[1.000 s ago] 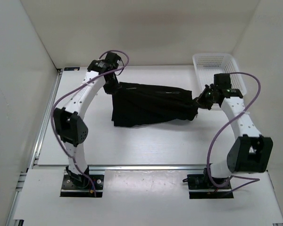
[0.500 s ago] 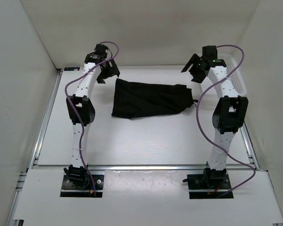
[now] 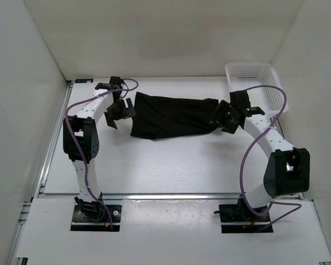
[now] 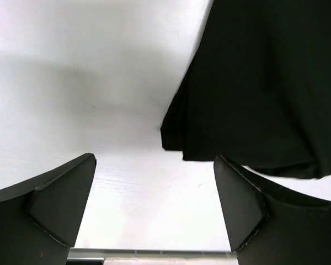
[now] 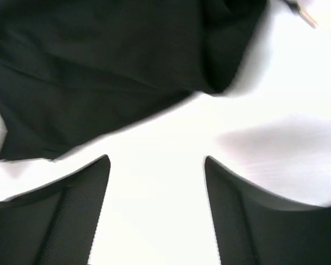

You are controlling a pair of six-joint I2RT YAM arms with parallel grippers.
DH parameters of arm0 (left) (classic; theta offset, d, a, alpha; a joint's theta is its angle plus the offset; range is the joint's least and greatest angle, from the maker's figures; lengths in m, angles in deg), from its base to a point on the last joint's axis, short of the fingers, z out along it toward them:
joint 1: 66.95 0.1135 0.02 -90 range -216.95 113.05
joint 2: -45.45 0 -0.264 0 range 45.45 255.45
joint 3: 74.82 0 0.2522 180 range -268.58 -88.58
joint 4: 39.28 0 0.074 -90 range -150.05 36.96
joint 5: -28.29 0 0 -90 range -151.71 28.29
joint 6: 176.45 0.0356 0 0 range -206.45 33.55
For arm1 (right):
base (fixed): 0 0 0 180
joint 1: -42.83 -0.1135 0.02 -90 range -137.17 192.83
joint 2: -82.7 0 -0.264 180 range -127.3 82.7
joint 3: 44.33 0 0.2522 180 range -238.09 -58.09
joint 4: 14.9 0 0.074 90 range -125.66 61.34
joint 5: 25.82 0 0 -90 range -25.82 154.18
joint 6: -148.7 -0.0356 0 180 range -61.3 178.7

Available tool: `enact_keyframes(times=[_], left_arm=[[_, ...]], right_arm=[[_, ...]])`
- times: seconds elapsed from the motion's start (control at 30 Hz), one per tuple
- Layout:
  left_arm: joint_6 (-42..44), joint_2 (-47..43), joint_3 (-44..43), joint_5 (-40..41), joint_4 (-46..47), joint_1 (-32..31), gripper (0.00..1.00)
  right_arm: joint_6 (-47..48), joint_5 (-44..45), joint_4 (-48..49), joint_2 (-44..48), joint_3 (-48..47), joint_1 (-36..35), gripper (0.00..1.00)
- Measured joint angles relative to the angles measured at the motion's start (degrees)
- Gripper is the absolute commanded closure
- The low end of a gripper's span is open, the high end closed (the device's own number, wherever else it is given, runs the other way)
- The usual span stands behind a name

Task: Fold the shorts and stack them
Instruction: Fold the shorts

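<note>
While both arms are reaching low, the left claw and right claw are standing with jaws apart, gripping nothing. Between them the shorts are lying as a flat band, seemingly awaiting another fold. The next move is calling for a grasp on each end. Wrist views are showing cloth ahead of the jaws, not between. Only overhead is showing the basket beyond the right claw.

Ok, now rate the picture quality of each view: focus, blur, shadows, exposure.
Top external: sharp and evenly lit, but the shorts read as flat black, folds barely visible. Left wrist: crisp cloth edge, a soft grey shadow band across the table, the left gripper dark in the foreground. Right wrist: smeared by motion blur, cloth edges soft, table washed out to white.
</note>
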Motion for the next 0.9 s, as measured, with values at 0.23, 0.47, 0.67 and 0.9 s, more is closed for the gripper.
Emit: enact_keyframes(times=[0.23, 0.47, 0.67, 0.9], left_arm=[[-1.2, 1.9, 5.88, -3.78, 3.37, -2.16, 0.0], [-3.72, 5.57, 5.84, -5.92, 6.47, -4.9, 0.9], [-3.91, 6.05, 5.75, -6.29, 6.82, -4.15, 0.9], [-3.74, 5.4, 5.75, -5.99, 7.1, -1.66, 0.9]], right_arm=[[-0.55, -4.26, 1.57, -0.81, 8.5, 3.08, 0.19], [-2.91, -7.91, 8.0, -9.16, 6.21, 3.8, 0.21], [-3.52, -7.5, 10.51, -18.86, 0.04, 3.37, 0.44], [-2.71, -5.16, 11.56, -24.57, -7.19, 2.78, 1.0]])
